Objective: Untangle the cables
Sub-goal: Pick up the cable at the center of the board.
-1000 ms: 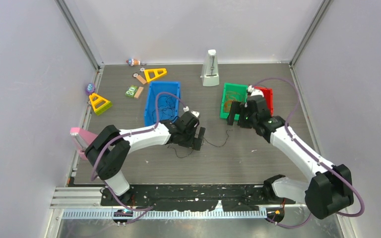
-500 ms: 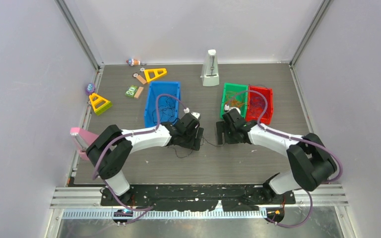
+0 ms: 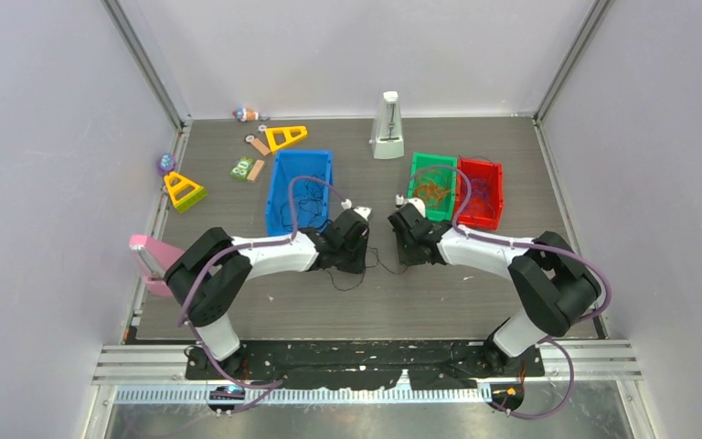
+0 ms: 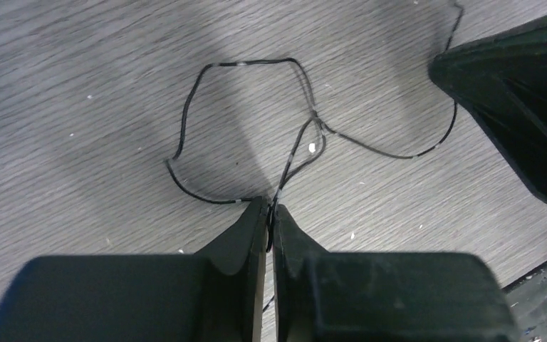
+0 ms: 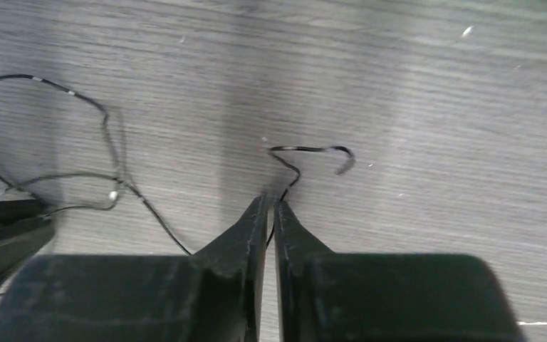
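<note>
A thin black cable (image 4: 246, 63) lies in loose loops on the grey table between my two grippers. My left gripper (image 4: 271, 210) is shut on one strand of it, low at the table. One crossing of the strands shows just ahead of the fingertips. My right gripper (image 5: 271, 206) is shut on the same cable (image 5: 306, 148) near its curled free end. From above, the left gripper (image 3: 363, 261) and right gripper (image 3: 409, 254) face each other close together, the cable (image 3: 382, 267) sagging between them. More cables lie in the blue bin (image 3: 279, 197), green bin (image 3: 418, 178) and red bin (image 3: 496, 197).
The three bins stand just behind the grippers. A white metronome-like object (image 3: 388, 128) is at the back centre. Yellow triangles (image 3: 285, 137) (image 3: 183, 190) and small toys lie at the back left. A pink piece (image 3: 149, 254) sits at the left edge.
The right arm swung from over the green bin down and left to the cable. Both grippers, open a second ago, have shut on the black cable.
</note>
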`<control>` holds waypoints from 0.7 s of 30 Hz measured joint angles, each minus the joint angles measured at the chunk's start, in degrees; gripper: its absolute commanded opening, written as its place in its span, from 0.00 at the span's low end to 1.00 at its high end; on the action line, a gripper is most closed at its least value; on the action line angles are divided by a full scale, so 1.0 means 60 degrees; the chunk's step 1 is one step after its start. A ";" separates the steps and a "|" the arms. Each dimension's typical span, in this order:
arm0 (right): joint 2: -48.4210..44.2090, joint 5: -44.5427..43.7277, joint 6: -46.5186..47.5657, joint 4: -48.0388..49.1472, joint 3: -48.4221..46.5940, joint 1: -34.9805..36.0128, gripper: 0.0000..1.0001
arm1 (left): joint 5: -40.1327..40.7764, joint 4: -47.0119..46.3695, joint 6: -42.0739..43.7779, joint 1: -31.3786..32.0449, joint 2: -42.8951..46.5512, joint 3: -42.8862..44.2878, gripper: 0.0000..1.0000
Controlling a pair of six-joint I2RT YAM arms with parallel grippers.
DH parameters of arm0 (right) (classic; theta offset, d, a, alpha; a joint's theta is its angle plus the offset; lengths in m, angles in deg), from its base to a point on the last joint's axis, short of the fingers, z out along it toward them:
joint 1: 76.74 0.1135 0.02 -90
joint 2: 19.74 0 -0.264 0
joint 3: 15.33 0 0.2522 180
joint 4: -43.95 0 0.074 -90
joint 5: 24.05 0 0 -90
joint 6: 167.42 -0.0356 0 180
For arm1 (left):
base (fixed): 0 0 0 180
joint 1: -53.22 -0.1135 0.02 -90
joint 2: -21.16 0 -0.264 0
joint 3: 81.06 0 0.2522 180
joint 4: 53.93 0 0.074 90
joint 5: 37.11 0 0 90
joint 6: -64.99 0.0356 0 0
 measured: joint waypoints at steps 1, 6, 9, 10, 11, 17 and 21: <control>-0.0007 0.0058 -0.0066 0.0004 0.0000 0.0044 0.06 | -0.0084 -0.0117 -0.0051 0.0000 -0.0044 -0.0018 0.00; -0.0525 0.0525 -0.0353 0.0007 0.0138 0.0120 0.06 | -0.0321 -0.0455 -0.0157 0.0000 -0.0055 -0.0138 0.00; -0.1326 0.0841 -0.0495 0.0069 0.0248 0.0120 0.05 | -0.0328 -0.0423 -0.0142 0.0004 0.0160 -0.0335 0.00; -0.1574 0.0914 -0.0528 0.0087 0.0248 0.0120 0.05 | -0.0328 -0.0331 -0.0135 0.0011 0.0255 -0.0390 0.00; -0.1872 0.0998 -0.0561 0.0142 0.0248 0.0120 0.05 | -0.0310 -0.0197 -0.0102 0.0011 0.0379 -0.0459 0.00; -0.2954 0.1479 -0.0583 0.0273 -0.0087 0.0120 0.06 | -0.0033 0.0750 0.0215 0.0000 0.1876 -0.0525 0.00; -0.3140 0.1676 -0.0514 0.0208 -0.0630 0.0120 0.66 | 0.0007 0.1158 0.0423 -0.0160 0.3093 -0.0361 0.00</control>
